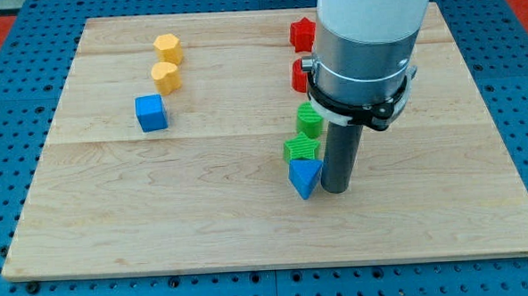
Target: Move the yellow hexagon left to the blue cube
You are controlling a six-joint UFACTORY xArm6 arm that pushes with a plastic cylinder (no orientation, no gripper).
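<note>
The yellow hexagon (168, 48) sits near the view's top left on the wooden board. A second yellow block (165, 77), rounded on one side, lies just below it. The blue cube (151, 112) lies below that, slightly further left. My tip (335, 189) rests on the board right of centre, touching or almost touching the right side of a blue triangle (305, 176). The tip is far to the right of the yellow hexagon and the blue cube.
A green star-like block (301, 149) lies just above the blue triangle, and a green block (310, 120) above that. Two red blocks (303, 34) (301, 75) lie near the top, partly hidden by the arm body (367, 45). Blue pegboard (13, 132) surrounds the board.
</note>
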